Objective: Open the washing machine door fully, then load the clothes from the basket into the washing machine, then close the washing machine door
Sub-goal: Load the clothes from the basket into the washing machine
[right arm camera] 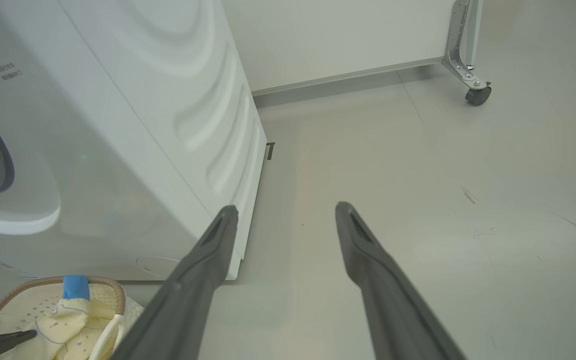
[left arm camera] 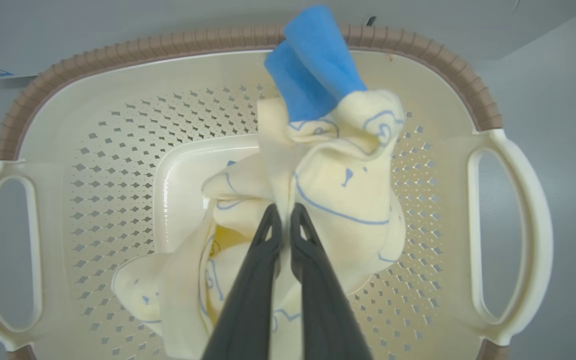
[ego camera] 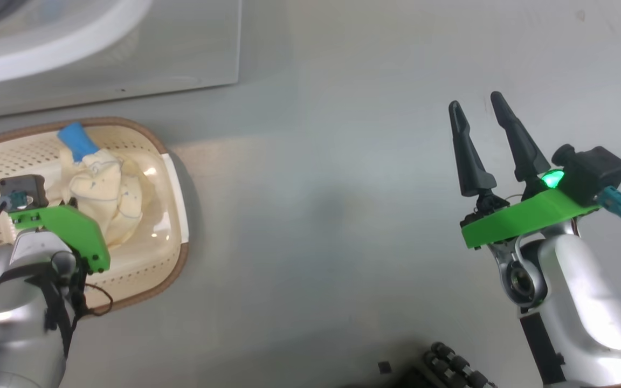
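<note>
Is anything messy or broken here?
Nothing broken or spilled. The clothes are scrunched up in the basket, pinched by the left gripper, with a blue cuff poking up by the rim.

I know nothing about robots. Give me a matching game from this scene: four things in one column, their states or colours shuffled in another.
Column one:
1. left gripper
2. right gripper
3. basket
4. washing machine

Column two:
A. white and boxy
B. open, holding nothing, above the floor
C. cream with a brown rim, sitting on the floor
D. shut on the clothes

Pairs: 1-D, 2-B, 3-C, 4-A.
</note>
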